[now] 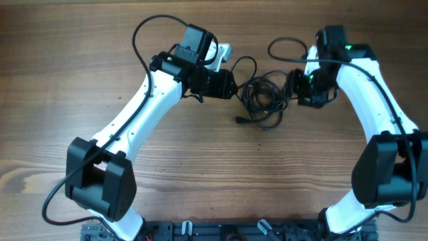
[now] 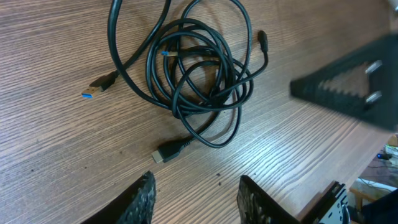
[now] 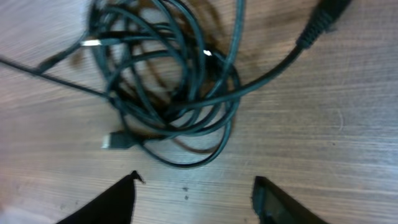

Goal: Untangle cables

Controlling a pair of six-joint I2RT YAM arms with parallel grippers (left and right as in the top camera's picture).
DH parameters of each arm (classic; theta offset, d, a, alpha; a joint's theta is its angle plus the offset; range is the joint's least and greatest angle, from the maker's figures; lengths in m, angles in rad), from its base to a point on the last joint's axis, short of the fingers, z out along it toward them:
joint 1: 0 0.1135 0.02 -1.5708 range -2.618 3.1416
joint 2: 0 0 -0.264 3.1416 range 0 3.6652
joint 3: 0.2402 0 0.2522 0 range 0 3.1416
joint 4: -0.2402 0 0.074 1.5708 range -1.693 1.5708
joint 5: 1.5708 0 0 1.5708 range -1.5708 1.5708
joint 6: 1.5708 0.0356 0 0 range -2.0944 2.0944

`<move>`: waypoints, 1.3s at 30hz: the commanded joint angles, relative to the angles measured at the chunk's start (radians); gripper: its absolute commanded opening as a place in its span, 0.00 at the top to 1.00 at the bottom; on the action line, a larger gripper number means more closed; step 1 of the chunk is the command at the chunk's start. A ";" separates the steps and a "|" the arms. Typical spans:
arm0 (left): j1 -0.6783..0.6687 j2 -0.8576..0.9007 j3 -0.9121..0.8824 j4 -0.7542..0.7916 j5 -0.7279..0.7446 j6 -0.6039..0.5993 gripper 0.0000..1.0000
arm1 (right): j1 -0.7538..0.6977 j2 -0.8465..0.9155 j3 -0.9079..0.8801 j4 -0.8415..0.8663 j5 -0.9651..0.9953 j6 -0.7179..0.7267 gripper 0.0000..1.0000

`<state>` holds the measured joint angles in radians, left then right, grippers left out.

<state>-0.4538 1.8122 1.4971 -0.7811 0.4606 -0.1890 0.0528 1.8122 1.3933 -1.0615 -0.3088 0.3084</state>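
Hovering either side of the cables [image 1: 261,94], the left gripper [image 2: 196,186] and right gripper [image 3: 196,186] are standing jaws apart, empty; pinching several strands together is likely risking a tighter knot.

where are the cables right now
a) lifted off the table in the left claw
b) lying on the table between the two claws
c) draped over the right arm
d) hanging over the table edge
b: the cables lie in a loose tangle on the table, and the wrist views show the left claw and the right claw open with nothing in them.
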 commanded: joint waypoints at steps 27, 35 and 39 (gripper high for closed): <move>-0.008 0.013 0.008 0.004 -0.006 -0.010 0.56 | 0.006 0.158 -0.226 0.347 0.104 0.195 0.67; -0.008 0.013 0.008 0.004 -0.006 -0.010 0.56 | 0.010 0.193 -0.224 0.371 0.058 0.058 0.96; -0.008 0.013 0.008 0.010 -0.006 -0.010 0.56 | 0.010 0.074 -0.167 0.188 0.065 -0.013 0.96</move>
<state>-0.4538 1.8160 1.4971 -0.7803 0.4603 -0.1936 0.0555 1.9469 1.2015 -0.7826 -0.2520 0.3801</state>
